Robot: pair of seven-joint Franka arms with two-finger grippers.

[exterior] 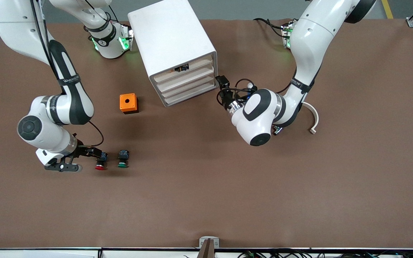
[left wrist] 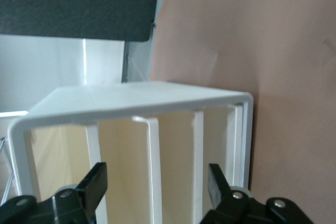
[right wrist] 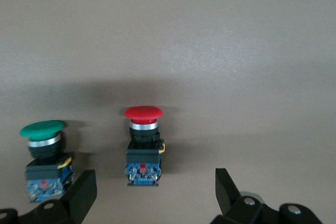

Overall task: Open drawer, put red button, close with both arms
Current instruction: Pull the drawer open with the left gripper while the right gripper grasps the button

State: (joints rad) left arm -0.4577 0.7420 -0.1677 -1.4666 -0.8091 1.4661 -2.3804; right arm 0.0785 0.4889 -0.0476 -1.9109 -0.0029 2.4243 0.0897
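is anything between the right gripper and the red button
Nothing visible. The right gripper is open, and the red button lies on the table straight ahead of the gap between its fingers. The green button lies beside the red one, apart from it, close to one finger.

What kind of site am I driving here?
Likely a robotics lab bench: a brown-covered table, a white drawer cabinet as a prop, loose cables at the edge.

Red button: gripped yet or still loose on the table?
Loose. The red button lies on the table below the right gripper's open fingers, no contact.
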